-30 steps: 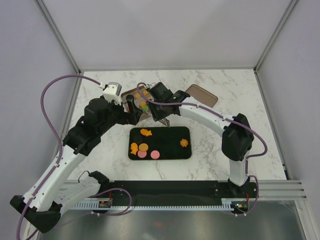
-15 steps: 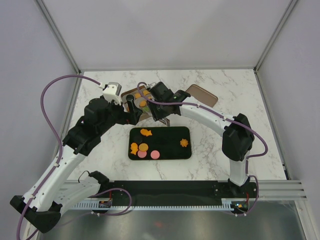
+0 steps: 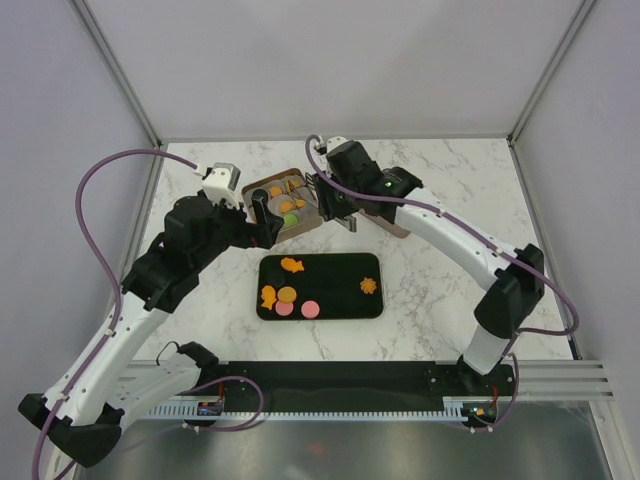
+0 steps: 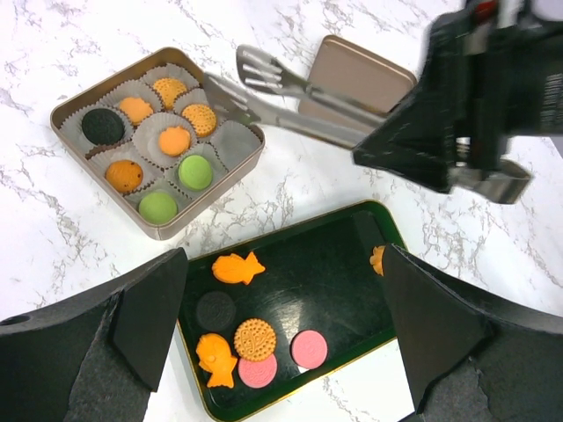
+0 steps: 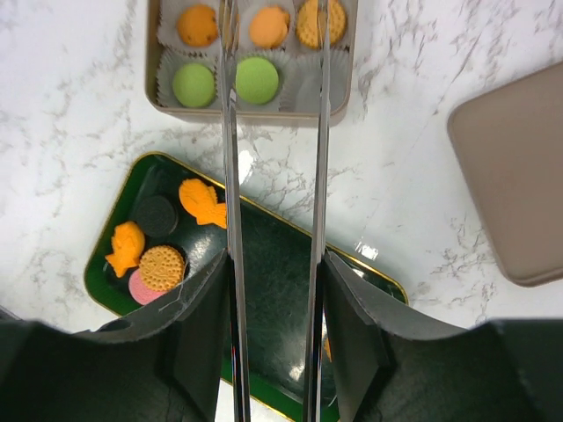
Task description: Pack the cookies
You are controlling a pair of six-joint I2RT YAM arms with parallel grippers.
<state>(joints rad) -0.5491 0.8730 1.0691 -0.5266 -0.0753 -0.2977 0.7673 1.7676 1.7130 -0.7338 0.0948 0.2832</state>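
The cookies are split between a tan tin box (image 4: 211, 204) and a dark green tray (image 4: 325, 281). The box holds orange, black and green discs (image 4: 194, 171) in paper cups. The tray carries two orange fish (image 4: 236, 267), a black disc, an orange disc, two pink discs (image 4: 309, 348) and an orange flower (image 4: 378, 259). My right gripper (image 5: 274, 334) is shut on metal tongs (image 5: 230, 220). Their tips stand apart and empty over the box's back right side. My left gripper (image 4: 281, 325) is open and empty. In the top view it (image 3: 262, 212) sits by the box (image 3: 262, 185).
The tin's tan lid (image 5: 519, 185) lies on the marble right of the box, and also shows in the left wrist view (image 4: 356, 75). In the top view my right arm (image 3: 440, 225) crosses over it. The tray (image 3: 335, 285) lies in front of the box.
My right gripper with the tongs has lifted away from the tray's far edge and swung back and right, over the box. The left arm has barely moved.
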